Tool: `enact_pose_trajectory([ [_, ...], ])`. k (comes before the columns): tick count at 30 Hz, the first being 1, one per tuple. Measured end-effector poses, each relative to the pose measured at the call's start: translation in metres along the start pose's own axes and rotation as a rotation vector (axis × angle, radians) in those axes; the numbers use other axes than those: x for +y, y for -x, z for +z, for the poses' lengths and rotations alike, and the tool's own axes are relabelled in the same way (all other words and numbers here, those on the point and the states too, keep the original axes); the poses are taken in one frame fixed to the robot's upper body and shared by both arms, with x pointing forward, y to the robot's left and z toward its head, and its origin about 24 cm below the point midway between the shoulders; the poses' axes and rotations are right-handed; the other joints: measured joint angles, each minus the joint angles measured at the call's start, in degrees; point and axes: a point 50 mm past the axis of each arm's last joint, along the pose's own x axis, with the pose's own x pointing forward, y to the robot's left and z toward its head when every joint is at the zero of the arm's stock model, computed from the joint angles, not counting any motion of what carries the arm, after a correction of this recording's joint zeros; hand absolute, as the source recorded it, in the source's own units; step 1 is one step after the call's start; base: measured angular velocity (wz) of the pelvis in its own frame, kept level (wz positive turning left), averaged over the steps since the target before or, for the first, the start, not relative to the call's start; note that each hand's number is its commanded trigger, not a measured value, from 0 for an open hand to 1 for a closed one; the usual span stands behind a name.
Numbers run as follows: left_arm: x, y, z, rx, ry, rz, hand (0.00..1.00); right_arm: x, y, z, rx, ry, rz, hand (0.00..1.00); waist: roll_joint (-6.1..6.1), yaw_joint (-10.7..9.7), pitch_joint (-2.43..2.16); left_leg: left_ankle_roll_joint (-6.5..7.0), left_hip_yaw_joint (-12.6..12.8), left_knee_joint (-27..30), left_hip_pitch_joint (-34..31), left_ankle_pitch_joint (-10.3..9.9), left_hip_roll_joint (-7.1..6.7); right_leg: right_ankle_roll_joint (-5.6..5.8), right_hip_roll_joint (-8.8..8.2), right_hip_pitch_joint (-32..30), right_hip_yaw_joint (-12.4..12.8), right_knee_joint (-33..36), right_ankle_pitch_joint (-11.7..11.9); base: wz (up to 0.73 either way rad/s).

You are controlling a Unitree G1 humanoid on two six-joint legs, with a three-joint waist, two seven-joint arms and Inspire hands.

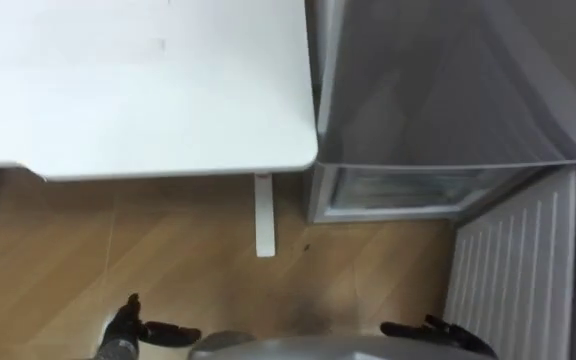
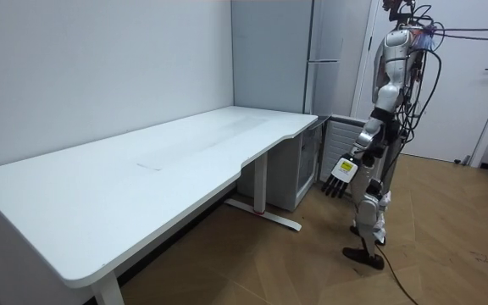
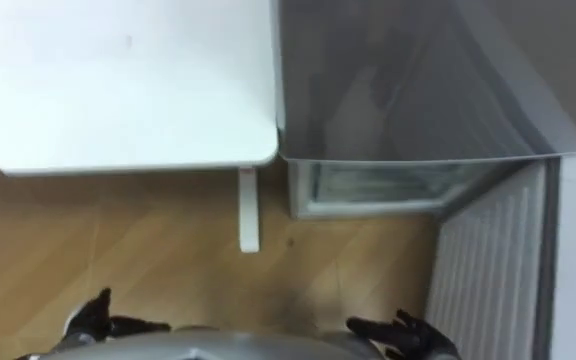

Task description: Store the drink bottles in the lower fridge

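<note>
I stand facing a tall grey fridge (image 1: 438, 80) whose lower compartment (image 1: 398, 190) is open, with a pale shelf front showing inside. Its lower door (image 1: 513, 270), white and ribbed on the inside, swings out toward me on the right. My left hand (image 1: 140, 328) hangs low at the bottom left over the floor, fingers relaxed and holding nothing. My right hand (image 1: 438, 333) hangs at the bottom right near the open door, fingers straight and holding nothing. In the room view my left hand (image 2: 341, 174) hangs at my side, just short of the fridge (image 2: 274, 51).
A large white desk (image 1: 138, 90) stands to the left, its edge against the fridge's side, with a white leg (image 1: 264, 215) on the wooden floor (image 1: 168, 260). In the room view a white door (image 2: 473, 93) is behind me.
</note>
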Motion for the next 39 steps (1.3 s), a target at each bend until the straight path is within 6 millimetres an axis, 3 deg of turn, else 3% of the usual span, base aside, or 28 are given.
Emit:
enact_pose_trajectory([
  [7, 0.002, 0.000, -0.003, 0.017, -0.021, 0.010, 0.00, -0.002, -0.001, 0.013, -0.026, 0.046, -0.060, 0.00, -0.45, -0.3, -0.24, 0.00, 2.4, -0.3, 1.3, 0.0, 0.21, 0.10, 0.73, 0.3, 2.6, 0.1, 0.5, -0.19],
  [10, 0.006, 0.000, -0.001, 0.010, -0.043, 0.024, 0.00, -0.001, 0.000, 0.040, -0.131, 0.095, -0.086, 0.00, -0.51, -0.7, -0.21, 0.00, 2.9, -0.3, 1.9, 0.0, 0.30, 0.10, 0.86, 0.5, 3.4, 0.1, 0.8, -0.19],
  [15, 0.016, 0.000, 0.002, -0.005, -0.039, 0.060, 0.00, -0.001, 0.021, 0.116, -0.462, 0.134, -0.157, 0.00, -1.06, -2.3, -0.14, 0.00, 3.2, -0.3, 2.2, 0.0, 0.35, 0.22, 1.00, 0.4, 4.7, 0.1, 1.1, -0.08],
  [16, 0.016, 0.000, 0.002, -0.004, -0.044, 0.062, 0.00, -0.001, 0.024, 0.123, -0.489, 0.148, -0.166, 0.00, -1.24, -2.4, -0.09, 0.00, 3.4, -0.3, 2.2, 0.0, 0.36, 0.22, 1.07, 0.4, 4.7, 0.1, 1.1, -0.07],
  [18, 0.021, 0.000, -0.001, 0.003, -0.061, 0.072, 0.00, 0.000, 0.039, 0.148, -0.611, 0.153, -0.183, 0.00, -1.59, -2.8, -0.20, 0.00, 3.5, -0.3, 2.4, 0.0, 0.39, 0.19, 1.18, 0.4, 4.8, 0.1, 1.2, -0.05],
  [24, 0.028, 0.002, -0.002, 0.002, -0.070, 0.094, 0.00, 0.010, 0.087, 0.193, -0.898, 0.238, -0.182, 0.00, -2.29, -3.6, -0.24, 0.00, 4.4, -1.1, 2.4, 0.0, 0.89, 0.01, 1.76, 0.2, 5.7, -1.1, 2.1, -0.10],
  [31, 0.031, 0.003, 0.002, -0.029, -0.097, 0.108, 0.00, -0.006, 0.102, 0.201, -0.967, 0.189, -0.236, 0.00, -2.80, -4.2, -0.39, 0.00, 4.5, -1.4, 2.9, 0.0, 0.91, 0.01, 1.82, 0.5, 6.2, -0.9, 2.2, -0.04],
  [35, 0.031, 0.003, 0.000, -0.023, -0.096, 0.108, 0.00, -0.012, 0.098, 0.194, -0.937, 0.157, -0.243, 0.00, -2.75, -4.6, -0.42, 0.00, 4.4, -1.4, 3.0, 0.0, 1.03, -0.09, 1.81, 0.5, 6.6, -0.9, 2.3, -0.03],
  [39, 0.035, 0.005, -0.008, 0.002, -0.103, 0.113, 0.00, -0.026, 0.081, 0.179, -0.837, 0.052, -0.257, 0.00, -3.00, -5.5, -0.50, 0.00, 4.4, -1.4, 3.1, 0.0, 1.22, -0.25, 1.84, 0.6, 6.6, -0.9, 2.4, 0.00],
])
